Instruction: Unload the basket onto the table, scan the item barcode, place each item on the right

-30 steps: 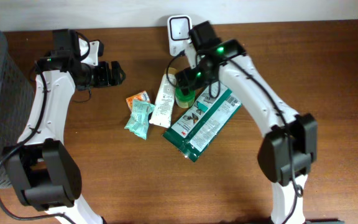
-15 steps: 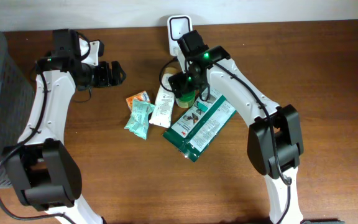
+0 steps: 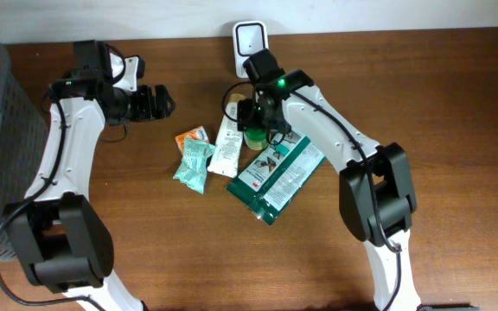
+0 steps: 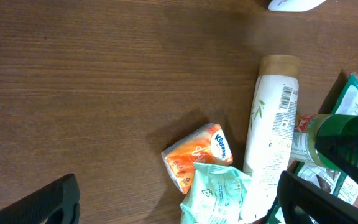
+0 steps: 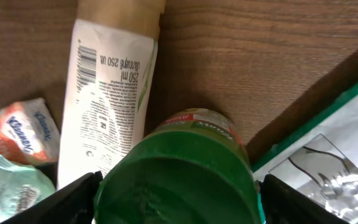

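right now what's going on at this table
The right gripper is down over the green-capped bottle, with a finger on either side of its cap. Whether it grips yet isn't clear. The bottle stands among a white tube, a green packet and tissue packs. The left gripper hangs open and empty off to the side.

— We find the overhead view evenly lit and sharp, with only soft, short shadows lying on the brown table [image 3: 456,104].
— Agreed. From the left wrist we see the white tube [image 4: 272,124] crisp, and a darker shadow just left of the orange packet [image 4: 197,155].
— From the right wrist we get the green lid [image 5: 176,174] soft and out of focus, very near the lens.
— Yet we read the tube's print behind it clearly.
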Robot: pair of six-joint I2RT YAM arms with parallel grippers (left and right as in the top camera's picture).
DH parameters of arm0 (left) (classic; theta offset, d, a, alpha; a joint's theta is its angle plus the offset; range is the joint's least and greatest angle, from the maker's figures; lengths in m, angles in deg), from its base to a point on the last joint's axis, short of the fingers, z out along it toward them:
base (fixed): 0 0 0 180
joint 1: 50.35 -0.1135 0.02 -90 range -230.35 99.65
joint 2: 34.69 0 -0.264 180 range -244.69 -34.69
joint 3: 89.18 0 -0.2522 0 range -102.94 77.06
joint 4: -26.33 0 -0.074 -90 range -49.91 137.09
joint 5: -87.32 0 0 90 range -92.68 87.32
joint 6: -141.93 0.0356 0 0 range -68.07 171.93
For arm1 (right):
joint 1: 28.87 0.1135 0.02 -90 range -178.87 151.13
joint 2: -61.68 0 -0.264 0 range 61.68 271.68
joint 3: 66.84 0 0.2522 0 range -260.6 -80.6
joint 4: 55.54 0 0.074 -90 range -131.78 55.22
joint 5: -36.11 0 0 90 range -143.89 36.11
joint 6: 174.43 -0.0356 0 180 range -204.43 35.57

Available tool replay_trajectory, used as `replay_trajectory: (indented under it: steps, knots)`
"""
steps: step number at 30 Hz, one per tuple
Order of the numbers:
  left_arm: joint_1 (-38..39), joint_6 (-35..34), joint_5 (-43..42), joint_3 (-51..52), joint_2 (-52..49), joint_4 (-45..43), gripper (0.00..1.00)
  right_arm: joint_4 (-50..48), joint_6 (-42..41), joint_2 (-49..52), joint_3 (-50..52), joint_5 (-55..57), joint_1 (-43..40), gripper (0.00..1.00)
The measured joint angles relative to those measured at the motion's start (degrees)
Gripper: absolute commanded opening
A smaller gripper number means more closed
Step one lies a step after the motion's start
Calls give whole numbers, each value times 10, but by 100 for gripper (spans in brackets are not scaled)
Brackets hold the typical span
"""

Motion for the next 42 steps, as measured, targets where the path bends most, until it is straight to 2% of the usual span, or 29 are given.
replay_trajectory:
  steps: [5,7,10,13,18,23,25,27,35,40,42]
  knots:
    - [0,0,0,0,0,0,99,0,29,1,0,1,1,55]
    - [0,0,0,0,0,0,99,3,72,0,0,1,1,55]
    - [0,0,0,0,0,0,99,27,177,-3,-7,0,1,52]
    - [0,0,0,0,0,0,99,63,316,-3,-13,0,1,51]
    - [0,0,0,0,0,0,99,69,507,-3,-17,-2,1,47]
    - [0,0,0,0,0,0,99,83,739,-3,-18,-54,2,48]
    - [0,0,0,0,0,0,99,84,784,-3,-18,-70,2,49]
    - [0,0,0,0,0,0,99,89,840,-3,-18,-88,2,55]
    - [0,0,0,0,0,0,99,114,956,-3,-18,-95,-4,57]
    - [0,0,0,0,0,0,99,114,977,-3,-18,-95,-23,59]
    - [0,0,0,0,0,0,99,105,977,-3,-18,-95,-25,63]
